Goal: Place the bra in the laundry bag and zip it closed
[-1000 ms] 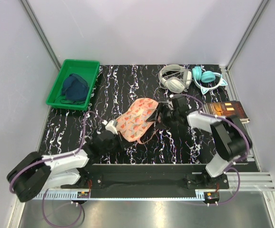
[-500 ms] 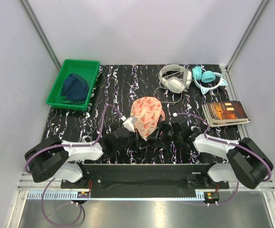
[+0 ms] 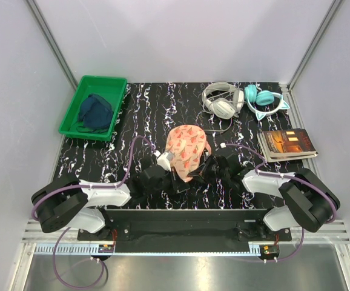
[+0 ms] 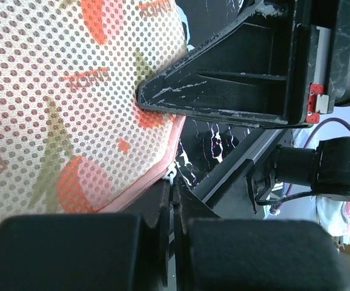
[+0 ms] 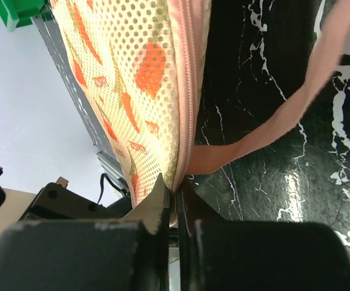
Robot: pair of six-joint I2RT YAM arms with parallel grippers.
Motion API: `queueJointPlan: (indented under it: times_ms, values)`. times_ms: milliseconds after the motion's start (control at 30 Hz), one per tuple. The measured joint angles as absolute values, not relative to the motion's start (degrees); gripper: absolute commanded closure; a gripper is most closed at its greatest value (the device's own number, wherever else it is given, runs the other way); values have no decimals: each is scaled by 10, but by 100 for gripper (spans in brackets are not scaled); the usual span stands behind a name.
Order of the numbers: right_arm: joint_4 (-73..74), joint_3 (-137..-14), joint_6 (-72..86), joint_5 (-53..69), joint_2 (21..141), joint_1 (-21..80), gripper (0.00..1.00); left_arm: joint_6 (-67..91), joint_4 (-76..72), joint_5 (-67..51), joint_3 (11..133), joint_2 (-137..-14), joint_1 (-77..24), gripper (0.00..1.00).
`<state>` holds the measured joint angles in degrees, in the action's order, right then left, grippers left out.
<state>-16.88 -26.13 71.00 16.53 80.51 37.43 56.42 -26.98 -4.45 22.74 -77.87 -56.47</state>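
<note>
The laundry bag [image 3: 187, 147] sits near the middle of the black marbled table [image 3: 120, 151], close to the front edge. It is held up between the two arms, its printed peach side facing the overhead camera.

The left gripper [image 3: 174, 173] meets the bag's lower left edge. In the left wrist view, this gripper [image 4: 172, 200] has its jaws closed tight on the small zip pull, and the dotted mesh fabric of the bag [image 4: 60, 109] fills the upper left of that view.

The right gripper [image 3: 200, 170] comes in from the other side. In its own wrist view, the gripper [image 5: 175, 203] is clamped on the bag's pink seam. There the zip [image 5: 190, 79] runs up from the fingers as a joined line along the edge of the bag [image 5: 126, 73]. The pink strap loop [image 5: 296, 103] hangs out to the right over the table.

At the back left, a green tray [image 3: 78, 97] holds a dark blue garment [image 3: 95, 112]. At the back right lie white headphones [image 3: 220, 100] and teal cat-ear headphones [image 3: 266, 103], with a book [image 3: 287, 142] just in front of them.
</note>
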Motion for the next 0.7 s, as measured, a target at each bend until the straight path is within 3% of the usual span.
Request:
queueJointPlan:
  times_ms: [233, 467, 500, 600, 633, 700]
  values:
    - [-171, -255, 688, 205, 807, 321, 100, 562, -274, -56, 178, -760, -508, 100]
    - [-164, -280, 580, 342, 849, 254, 100, 507, -159, -63, 116, -601, -391, 100]
    - [-159, -293, 563, 361, 861, 250, 95, 498, -151, -64, 116, -582, -391, 100]
    - [-125, -352, 522, 399, 909, 242, 63, 479, -135, -75, 116, -551, -389, 100]
    - [-111, -374, 512, 403, 924, 241, 39, 479, -136, -79, 116, -554, -389, 100]
    - [-91, -403, 506, 400, 942, 240, 25, 483, -142, -86, 116, -569, -393, 100]
